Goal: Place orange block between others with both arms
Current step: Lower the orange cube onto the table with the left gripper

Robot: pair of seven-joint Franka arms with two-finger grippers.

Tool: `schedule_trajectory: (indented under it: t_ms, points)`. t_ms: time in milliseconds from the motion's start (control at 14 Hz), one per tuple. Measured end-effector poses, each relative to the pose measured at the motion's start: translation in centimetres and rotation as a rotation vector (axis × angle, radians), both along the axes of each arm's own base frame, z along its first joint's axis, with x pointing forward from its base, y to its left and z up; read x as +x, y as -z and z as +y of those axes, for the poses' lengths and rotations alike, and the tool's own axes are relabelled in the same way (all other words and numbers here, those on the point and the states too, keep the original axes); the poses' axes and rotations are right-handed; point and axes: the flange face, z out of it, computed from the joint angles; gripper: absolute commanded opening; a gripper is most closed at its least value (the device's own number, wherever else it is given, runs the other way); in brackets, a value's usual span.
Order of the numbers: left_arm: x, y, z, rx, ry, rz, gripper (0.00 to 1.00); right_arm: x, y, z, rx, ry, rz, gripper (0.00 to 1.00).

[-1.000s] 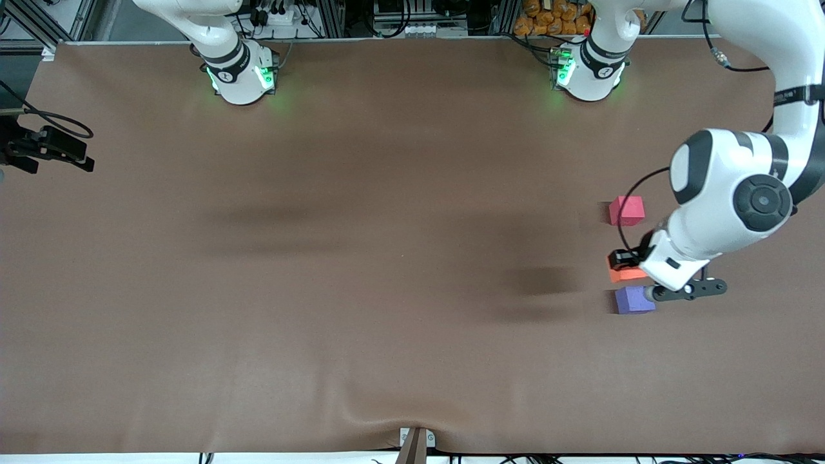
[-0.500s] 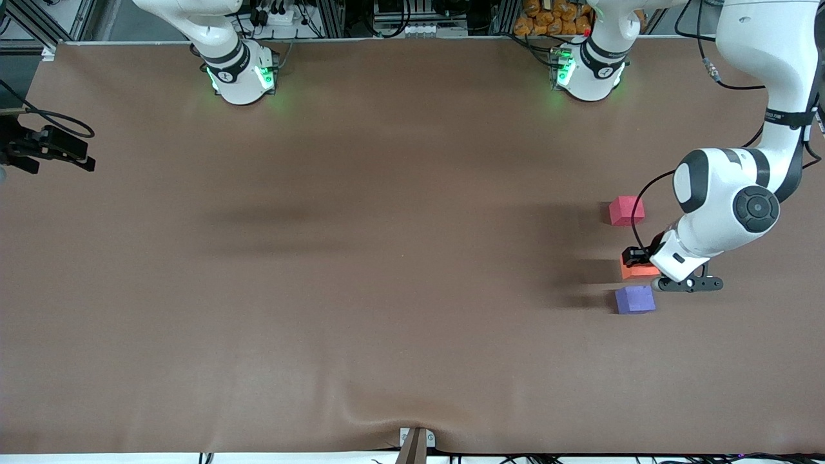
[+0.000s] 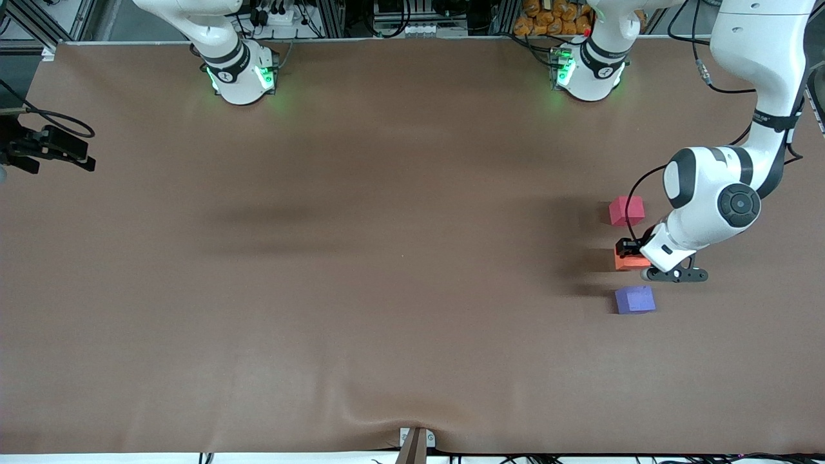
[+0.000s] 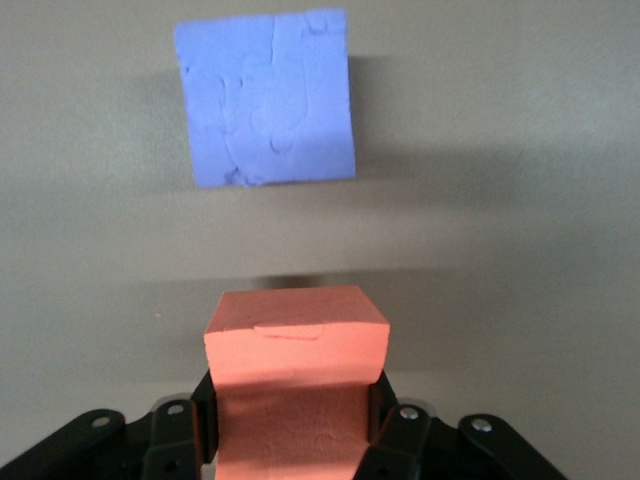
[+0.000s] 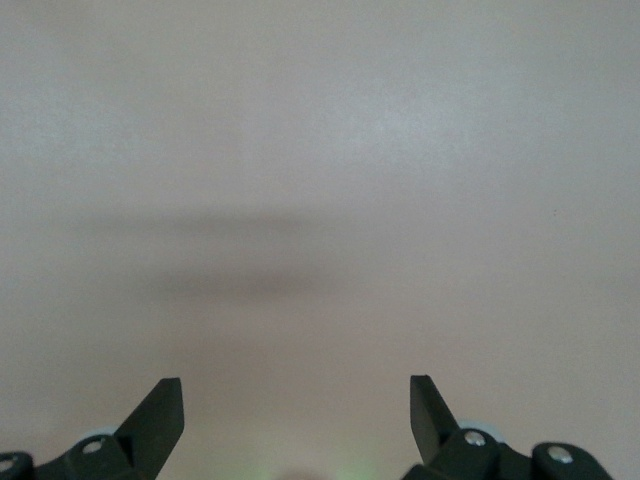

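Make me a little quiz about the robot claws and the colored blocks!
1. True or false: the left claw is shut on the orange block.
2. Which block lies nearest the front camera? A) red-pink block B) purple block C) orange block
3. Fill in: the right claw is ____ and holds nothing.

Key:
1. True.
2. B.
3. Open.
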Motion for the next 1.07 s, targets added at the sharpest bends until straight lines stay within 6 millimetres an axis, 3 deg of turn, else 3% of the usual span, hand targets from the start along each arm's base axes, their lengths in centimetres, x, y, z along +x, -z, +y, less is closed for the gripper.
schedule_trajectory:
  t_ms: [357, 1071]
  points:
    - [-0.8, 0.6, 1.6, -0.002, -0.002, 0.011, 0.14, 0.0, 0.0, 0.0, 0.000, -0.001, 0.000, 1.00]
    - [-1.0, 1.9, 1.2, -0.006, 0.007, -0.047, 0.15, 0.0, 0.0, 0.1, 0.000, -0.002, 0.000, 1.00]
